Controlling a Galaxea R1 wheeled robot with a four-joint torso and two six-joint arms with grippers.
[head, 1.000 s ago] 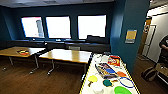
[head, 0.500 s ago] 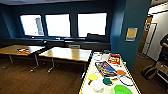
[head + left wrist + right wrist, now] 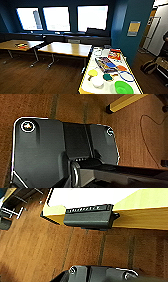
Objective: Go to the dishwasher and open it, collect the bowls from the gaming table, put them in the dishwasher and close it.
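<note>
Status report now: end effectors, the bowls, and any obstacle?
End effectors: state cannot be told. Round plastic bowls, large green and white, sit on long white yellow-edged table. Thin blue ring lies beside them.

Place: I'm in an office break room.
Signs: wood-topped tables (image 3: 65,49), three bright windows (image 3: 56,18), dark blue walls (image 3: 126,30), wooden floor (image 3: 37,77), long table (image 3: 93,65) with games.

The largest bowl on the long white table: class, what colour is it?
Bright green; the largest bowl shows best in the head view, at the table's near end.
</note>
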